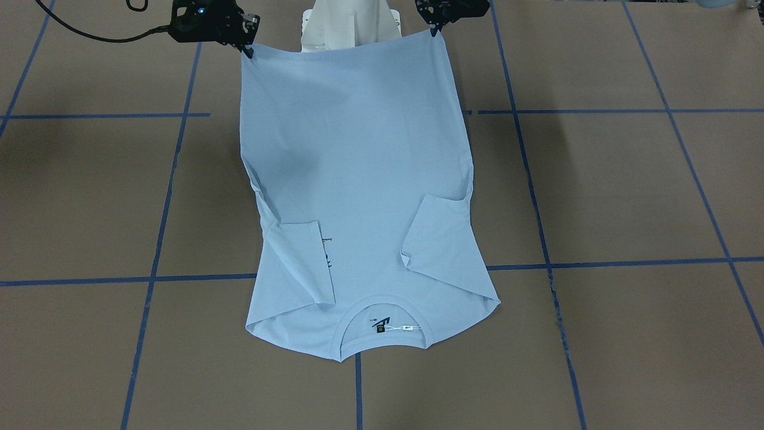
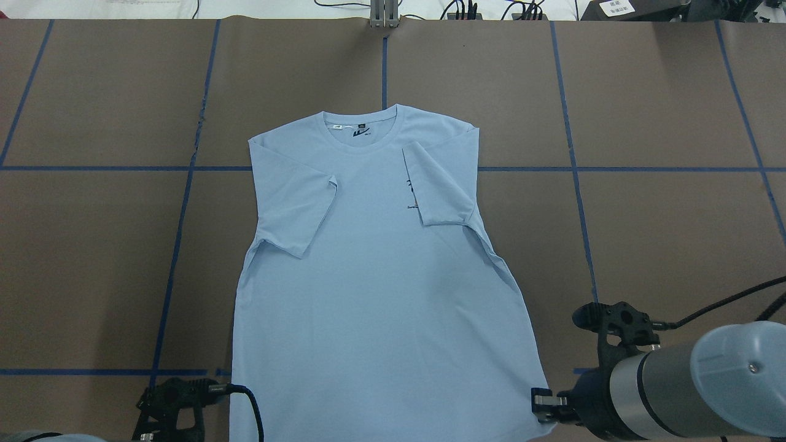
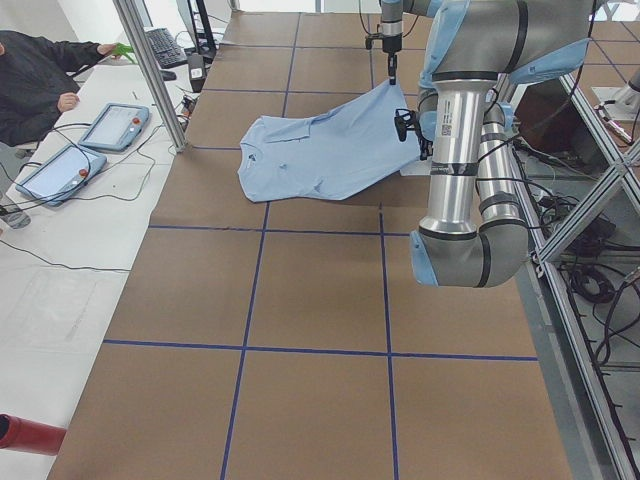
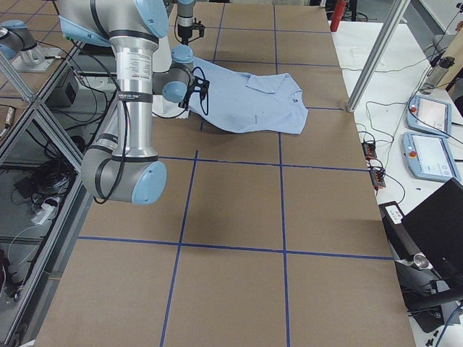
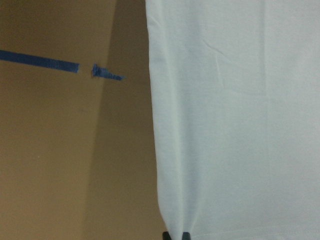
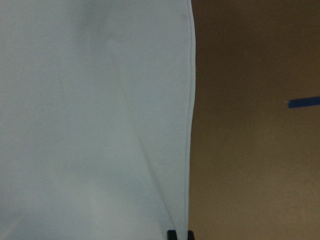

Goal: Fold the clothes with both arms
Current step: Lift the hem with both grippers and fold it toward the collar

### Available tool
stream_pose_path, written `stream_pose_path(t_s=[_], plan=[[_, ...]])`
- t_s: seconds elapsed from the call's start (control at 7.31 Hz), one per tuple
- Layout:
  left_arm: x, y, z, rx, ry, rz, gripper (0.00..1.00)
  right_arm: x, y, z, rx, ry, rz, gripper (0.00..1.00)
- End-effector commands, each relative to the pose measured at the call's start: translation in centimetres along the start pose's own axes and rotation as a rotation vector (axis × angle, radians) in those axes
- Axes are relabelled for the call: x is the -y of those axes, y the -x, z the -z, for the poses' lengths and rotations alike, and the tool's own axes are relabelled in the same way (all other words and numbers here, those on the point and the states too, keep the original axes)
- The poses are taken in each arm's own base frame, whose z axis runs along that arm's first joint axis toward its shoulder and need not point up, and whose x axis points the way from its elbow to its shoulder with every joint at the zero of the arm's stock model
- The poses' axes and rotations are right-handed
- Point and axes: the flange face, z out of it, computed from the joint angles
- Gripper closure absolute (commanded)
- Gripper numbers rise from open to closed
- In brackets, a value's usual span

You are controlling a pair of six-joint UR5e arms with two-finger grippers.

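Firmly pinched at both hem corners: a blue T-shirt, half raised

One pale blue short-sleeved T-shirt [image 1: 358, 167] lies front-up in the middle of a brown paper-covered table [image 1: 597, 191] crossed by blue tape lines. Inside its round ribbed collar [image 1: 382, 297] sits a small black neck label [image 1: 380, 325] with white marks too small to read. A white tag [image 1: 407, 328] on a thin string lies beside the label. A dark-blue chest print [image 1: 327, 251] peeks out, mostly hidden under one sleeve. Both short sleeves are folded inward over the chest. The collar end rests flat on the table, on the side away from the robot. The hem end is lifted off the surface and stretched straight between the two claws, just in front of the white pedestal base [image 1: 349, 24]. The black left gripper [image 1: 434, 30] is clamped on one hem corner, and the black right gripper [image 1: 246, 51] is clamped on the other. The cloth is smooth, with soft creases along the sides.
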Motion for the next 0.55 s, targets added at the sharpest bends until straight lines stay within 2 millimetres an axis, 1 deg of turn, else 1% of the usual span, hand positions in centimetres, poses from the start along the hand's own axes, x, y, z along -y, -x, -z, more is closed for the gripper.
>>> stream_pose_path(t_s=[0.0, 0.14, 0.27, 0.41], plan=[[-1.2, 0.1, 1.8, -0.007, 0.046, -0.050, 1.00, -1.6, -0.6, 0.8, -0.007, 0.080, 0.009, 1.00], [-0.4, 0.2, 1.9, -0.006, 0.030, -0.041, 1.00, -0.7, -0.5, 0.9, -0.001, 0.059, 0.001, 1.00], [0.6, 0.1, 2.1, -0.009, 0.011, -0.027, 1.00, 1.3, -0.7, 1.0, 0.000, 0.017, -0.023, 1.00], [2.5, 0.1, 2.8, -0.021, -0.027, -0.003, 1.00, 3.8, -0.3, 1.3, 0.016, -0.035, -0.019, 1.00]])
